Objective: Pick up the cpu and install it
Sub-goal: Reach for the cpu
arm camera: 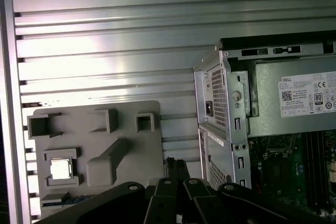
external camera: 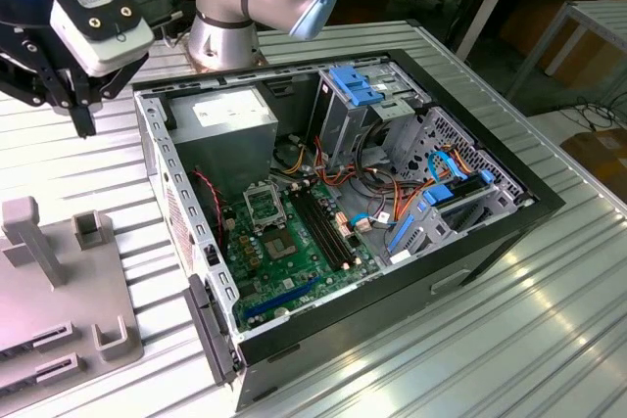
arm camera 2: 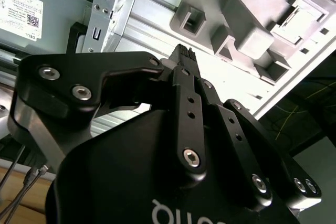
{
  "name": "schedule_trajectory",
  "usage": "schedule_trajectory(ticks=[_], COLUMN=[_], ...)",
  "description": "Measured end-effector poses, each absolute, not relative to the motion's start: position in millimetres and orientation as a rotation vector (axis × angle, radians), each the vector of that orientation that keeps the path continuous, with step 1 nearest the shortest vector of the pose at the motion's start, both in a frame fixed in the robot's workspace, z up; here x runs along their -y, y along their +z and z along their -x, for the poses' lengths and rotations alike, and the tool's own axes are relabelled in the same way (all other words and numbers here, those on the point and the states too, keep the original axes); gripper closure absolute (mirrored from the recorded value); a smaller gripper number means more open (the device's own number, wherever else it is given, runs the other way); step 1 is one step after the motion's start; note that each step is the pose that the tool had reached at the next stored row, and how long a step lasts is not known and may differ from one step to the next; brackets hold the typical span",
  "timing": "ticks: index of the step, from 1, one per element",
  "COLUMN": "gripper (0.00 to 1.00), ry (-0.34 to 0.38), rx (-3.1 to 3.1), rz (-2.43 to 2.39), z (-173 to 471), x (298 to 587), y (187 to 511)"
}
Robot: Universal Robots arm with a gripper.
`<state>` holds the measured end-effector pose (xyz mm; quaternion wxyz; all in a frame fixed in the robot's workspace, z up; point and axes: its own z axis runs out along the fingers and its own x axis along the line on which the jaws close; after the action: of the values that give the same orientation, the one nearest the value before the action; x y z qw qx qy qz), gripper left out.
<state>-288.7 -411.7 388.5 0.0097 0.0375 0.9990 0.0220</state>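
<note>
The cpu [arm camera: 61,169] is a small silver square lying flat in a recess of the grey holder block [arm camera: 126,129] on the ribbed metal table. My gripper [arm camera: 176,165] hangs above the table between that block and the open computer case [external camera: 343,193], a short way off the cpu and touching nothing. In the second wrist view the black fingers [arm camera 2: 185,85] meet at their tips, so the gripper [arm camera 2: 184,53] is shut and empty. In the exterior view the gripper [external camera: 86,122] hovers high at the left, beyond the case's corner. The silver socket frame [external camera: 265,205] sits on the green board.
The grey power-supply box [external camera: 230,129] fills the case's back corner, beside the socket. Long black memory slots [external camera: 323,227], cables and blue drive brackets [external camera: 358,85] crowd the rest of the case. The holder block [external camera: 59,281] carries upright pegs. The arm's base [external camera: 225,26] stands behind the case.
</note>
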Motion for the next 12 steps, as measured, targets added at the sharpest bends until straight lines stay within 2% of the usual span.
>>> schedule_trajectory(ticks=[12], gripper=[0.89], ry=[0.069], rx=[-3.119], rz=[-0.117], z=[301], x=[412], y=[388])
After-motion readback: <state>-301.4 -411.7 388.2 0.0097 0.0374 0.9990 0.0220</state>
